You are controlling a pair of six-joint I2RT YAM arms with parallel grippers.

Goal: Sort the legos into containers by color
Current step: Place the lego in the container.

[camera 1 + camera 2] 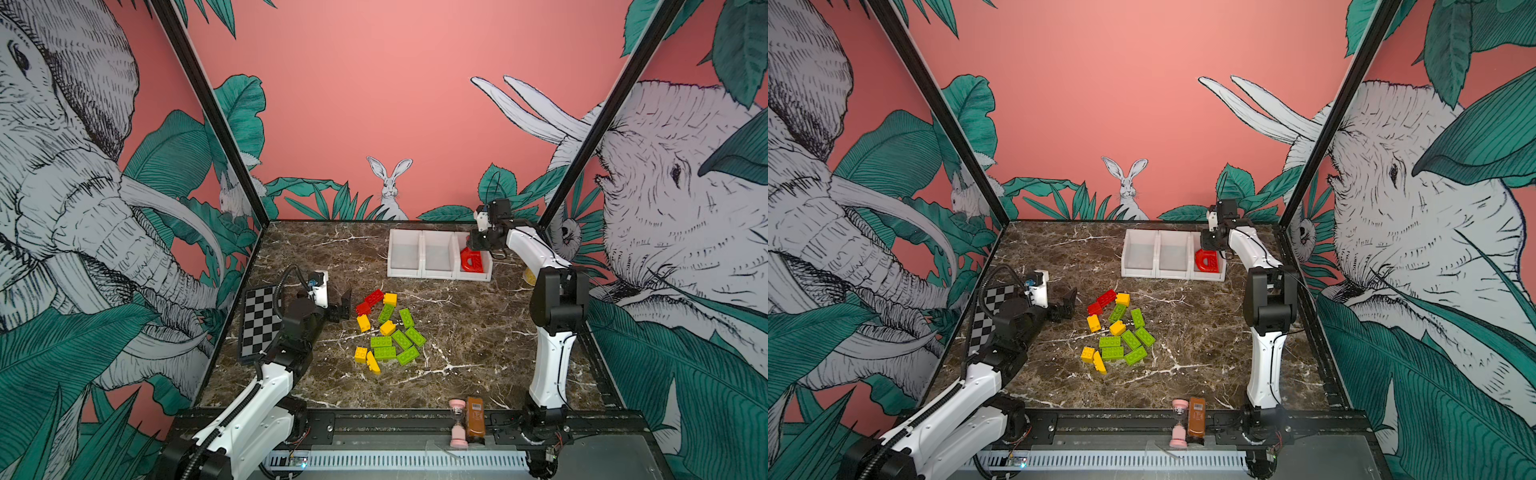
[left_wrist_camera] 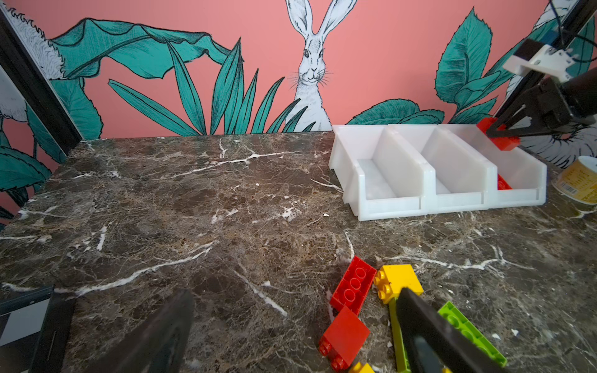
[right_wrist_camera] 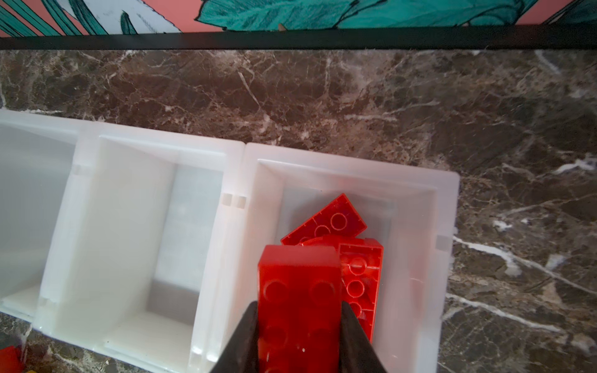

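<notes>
Marble surface point(image 1: 478, 332) carried three joined white containers point(image 1: 405, 272) at the back, toward the right arm's side. Loose legos point(image 1: 385, 312) in red, yellow and green lay clustered mid-surface, well apart from them. The left gripper point(image 2: 295, 292) hung just beside the cluster, fingers spread wide, holding nothing. The right gripper point(image 3: 298, 305) was over the end container nearest its arm, fingers pinching a red brick point(image 3: 298, 274) above red pieces point(image 3: 336, 219) already inside.

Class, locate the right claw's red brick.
In the right wrist view, the red brick sits clamped in the right claw above the rightmost bin, over other red bricks.
</notes>
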